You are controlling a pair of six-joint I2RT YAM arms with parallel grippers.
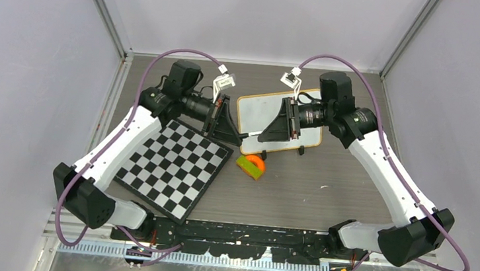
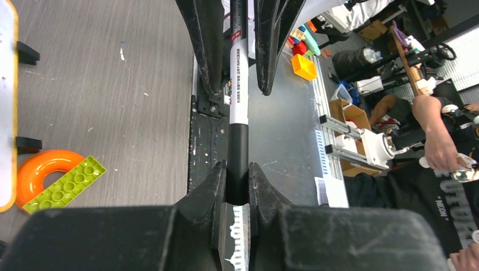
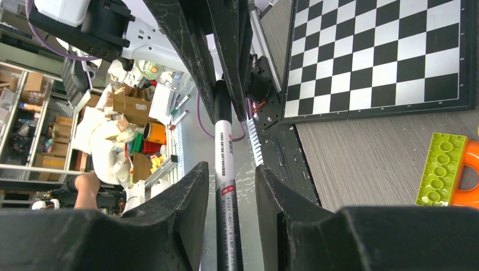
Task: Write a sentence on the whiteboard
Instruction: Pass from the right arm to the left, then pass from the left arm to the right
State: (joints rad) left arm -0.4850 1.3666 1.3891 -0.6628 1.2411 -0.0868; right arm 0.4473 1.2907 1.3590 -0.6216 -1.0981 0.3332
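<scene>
Chequered board (image 1: pixel 173 167) near the tabletop's left edge, orange ring (image 1: pixel 253 158) mid-table, and above it the left gripper (image 2: pixel 237 169) clamps the marker (image 2: pixel 238 101) by its black end while the right gripper (image 3: pixel 231 169) stands slack around the barrel, probably a handover, with the whiteboard (image 1: pixel 259 114) just behind toward the far edge and bare tabletop on its right.

Bright, even light falls from above. In the top view the arms cast only soft, faint shadows on the table (image 1: pixel 325 190), and the whiteboard (image 1: pixel 256 110) shows a mild sheen. The walls lean outward at 11 and 1 o'clock. In the wrist views the fingers (image 2: pixel 206 192) at 6 o'clock look soft and dark. The marker (image 2: pixel 239 84) print is sharper.
</scene>
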